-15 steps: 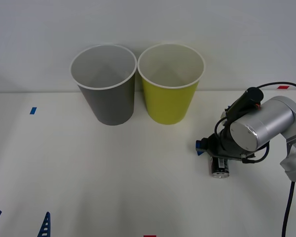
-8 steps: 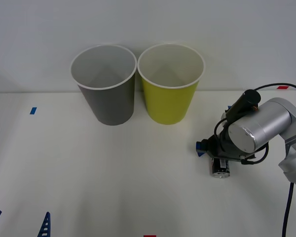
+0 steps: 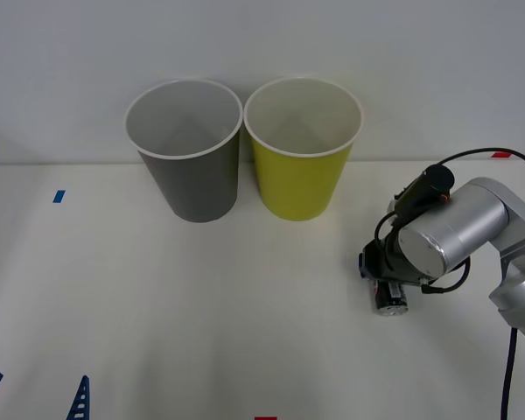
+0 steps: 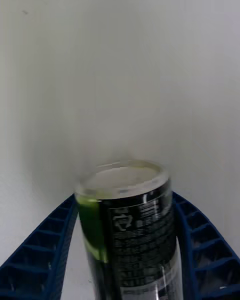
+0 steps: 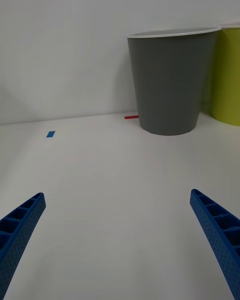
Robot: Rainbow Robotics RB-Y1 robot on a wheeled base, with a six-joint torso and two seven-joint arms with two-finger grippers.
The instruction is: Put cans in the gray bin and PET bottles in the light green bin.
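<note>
Can (image 4: pixel 131 230) between right gripper (image 4: pixel 125 250) fingers (blue) — on table (image 3: pixel 201 306)

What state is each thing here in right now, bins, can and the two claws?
gray bin: upright, nothing visible inside.
light green bin: upright beside it, nothing visible inside.
can: lying on the table, between the right fingers.
right gripper: low at the table, closing around the can.
left gripper: open, parked, holding nothing.

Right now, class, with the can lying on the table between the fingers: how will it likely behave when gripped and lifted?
The can is a smooth round cylinder lying on its side, so it would probably roll if nudged. Its glossy wall may slip against the ribbed fingers of the right gripper flanking it. It looks small and metal, likely stiff and light.
</note>
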